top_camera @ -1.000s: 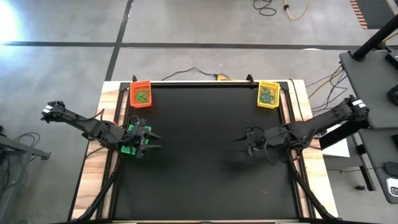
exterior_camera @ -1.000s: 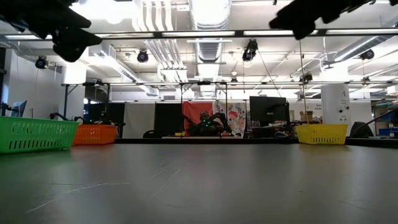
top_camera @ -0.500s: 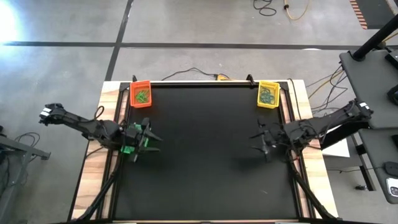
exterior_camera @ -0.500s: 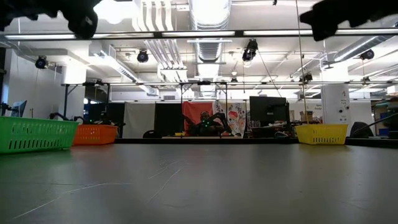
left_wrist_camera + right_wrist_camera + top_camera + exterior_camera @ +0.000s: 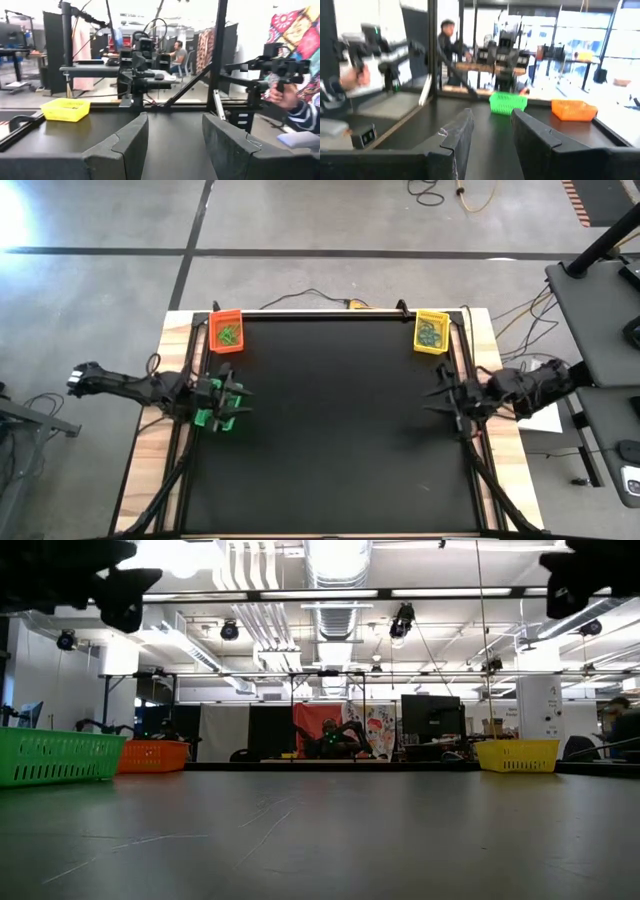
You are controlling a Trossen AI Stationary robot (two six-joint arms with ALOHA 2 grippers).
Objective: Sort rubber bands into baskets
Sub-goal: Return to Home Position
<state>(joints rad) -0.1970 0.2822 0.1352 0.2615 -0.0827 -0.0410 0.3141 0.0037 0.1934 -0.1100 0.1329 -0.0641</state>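
Observation:
The orange basket (image 5: 227, 332) stands at the mat's far left corner with green rubber bands (image 5: 230, 334) in it. The yellow basket (image 5: 431, 332) stands at the far right corner with teal and blue rubber bands (image 5: 430, 335) in it. The green basket (image 5: 212, 406) stands at the mat's left edge, partly hidden under my left arm. My left gripper (image 5: 246, 402) hovers open and empty above the green basket's right side. My right gripper (image 5: 432, 399) hovers open and empty near the mat's right edge. The right wrist view shows the green basket (image 5: 507, 102) and the orange basket (image 5: 574, 110) far off.
The black mat (image 5: 330, 450) lies bare between the arms. Metal rails (image 5: 470, 450) run along the table's sides. Cables (image 5: 310, 298) lie behind the far edge. A person's hand (image 5: 280, 95) holding a device shows beyond the table; it also shows in the right wrist view (image 5: 351, 75).
My right gripper has drawn back from the mat's middle toward the table's right edge, staying open. My left gripper has drawn back a little toward the left edge over the green basket. The baskets have stayed where they were.

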